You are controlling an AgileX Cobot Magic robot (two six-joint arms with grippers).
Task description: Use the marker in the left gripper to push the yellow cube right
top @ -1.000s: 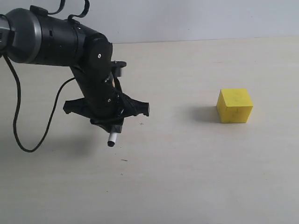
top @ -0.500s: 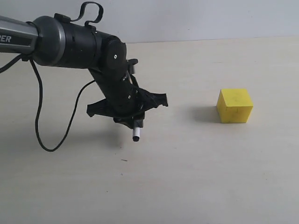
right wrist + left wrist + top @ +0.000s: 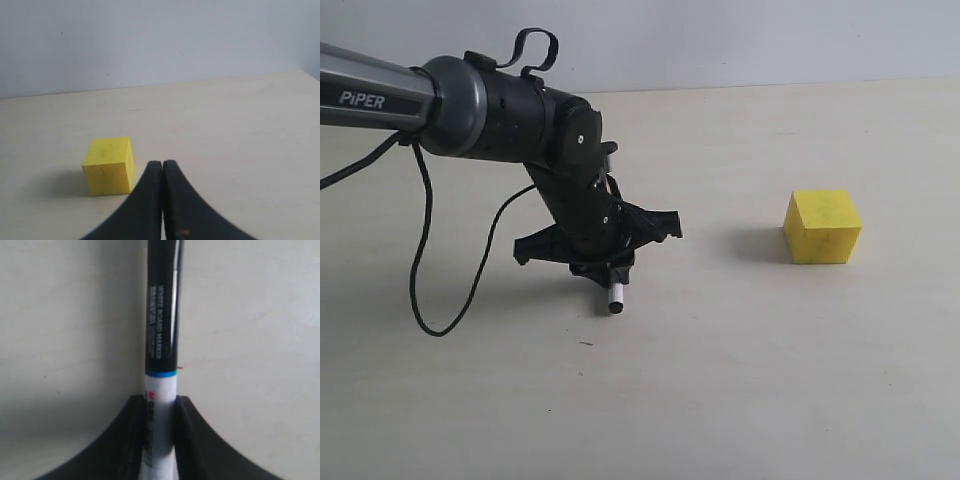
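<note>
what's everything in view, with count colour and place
yellow cube: 1, yellow, on the table, right of exterior view
whiteboard marker: 1, black and white, in the left claw, well left of the cube
table: 1, beige, under everything
wall: 1, light grey, behind the table
cable: 1, black, hanging from the left arm
left arm: 1, grey-black, marked PiPER
left claw: 1, black, shut on the marker
right claw: 1, black, shut, empty
</note>
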